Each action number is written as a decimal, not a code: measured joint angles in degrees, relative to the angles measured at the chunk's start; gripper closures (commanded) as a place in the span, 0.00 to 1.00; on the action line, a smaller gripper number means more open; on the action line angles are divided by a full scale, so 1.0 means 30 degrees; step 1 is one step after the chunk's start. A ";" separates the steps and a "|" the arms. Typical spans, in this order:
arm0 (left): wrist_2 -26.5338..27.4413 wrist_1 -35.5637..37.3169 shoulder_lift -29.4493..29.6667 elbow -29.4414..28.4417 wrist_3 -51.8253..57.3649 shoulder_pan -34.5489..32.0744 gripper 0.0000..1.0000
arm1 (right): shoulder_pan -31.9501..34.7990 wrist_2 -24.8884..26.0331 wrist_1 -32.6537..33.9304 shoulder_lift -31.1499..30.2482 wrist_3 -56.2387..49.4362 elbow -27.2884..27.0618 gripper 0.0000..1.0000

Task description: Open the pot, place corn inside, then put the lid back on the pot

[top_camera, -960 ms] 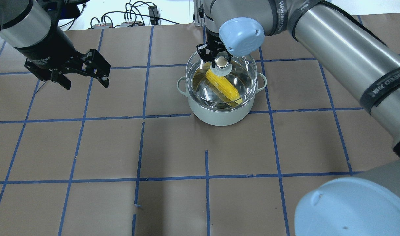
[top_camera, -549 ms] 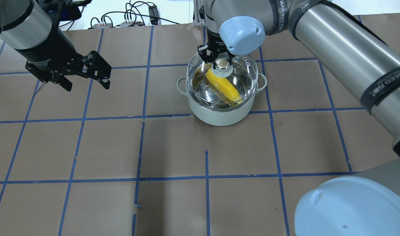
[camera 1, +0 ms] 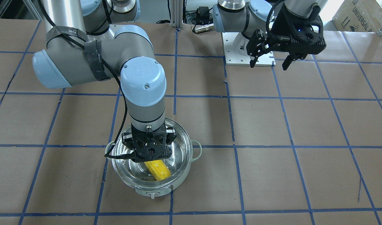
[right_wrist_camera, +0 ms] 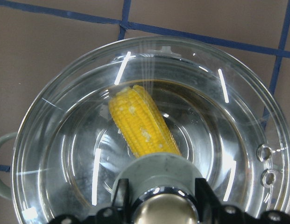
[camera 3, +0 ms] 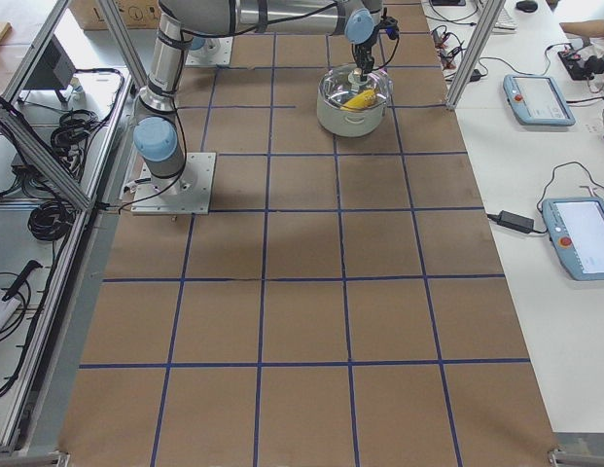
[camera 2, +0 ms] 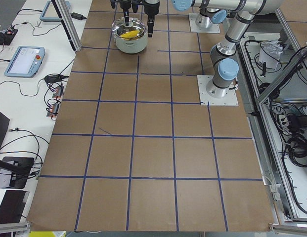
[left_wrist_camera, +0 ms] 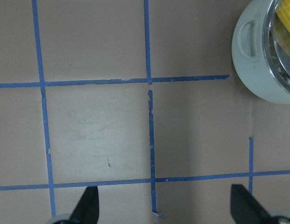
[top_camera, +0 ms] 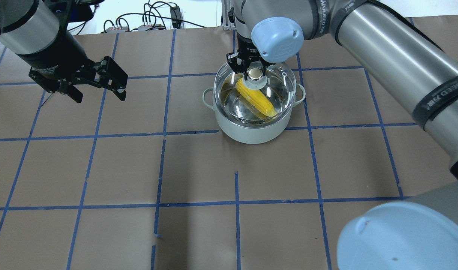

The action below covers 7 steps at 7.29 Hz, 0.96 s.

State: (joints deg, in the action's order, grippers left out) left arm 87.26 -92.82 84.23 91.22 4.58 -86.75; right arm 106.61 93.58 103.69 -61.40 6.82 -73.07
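One corn (top_camera: pixel 257 99) lies diagonally across the pot (top_camera: pixel 251 133) (beneath the lid (top_camera: pixel 281 80)).

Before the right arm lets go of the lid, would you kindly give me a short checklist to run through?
1. Corn lies fully inside the pot: ok.
2. Lid centred over the pot: ok.
3. Lid rim seated flush all round: cannot tell.
4. Right gripper shut on the lid, from above: ok.
5. Left gripper open, empty and well apart from the pot: ok.
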 measured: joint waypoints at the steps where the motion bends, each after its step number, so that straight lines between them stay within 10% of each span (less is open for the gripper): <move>1: 0.0029 0.0001 -0.0013 0.0000 -0.0002 0.0000 0.00 | 0.0000 -0.0020 0.0006 0.0008 0.0014 0.0008 0.61; 7: -0.0039 -0.0002 -0.0070 -0.0110 -0.0078 -0.0017 0.00 | 0.0017 -0.0077 0.0017 0.0033 0.0059 -0.0085 0.61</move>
State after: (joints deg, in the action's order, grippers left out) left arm 87.15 -92.82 84.02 90.89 4.34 -86.80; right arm 106.66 93.35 103.74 -61.31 7.00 -73.33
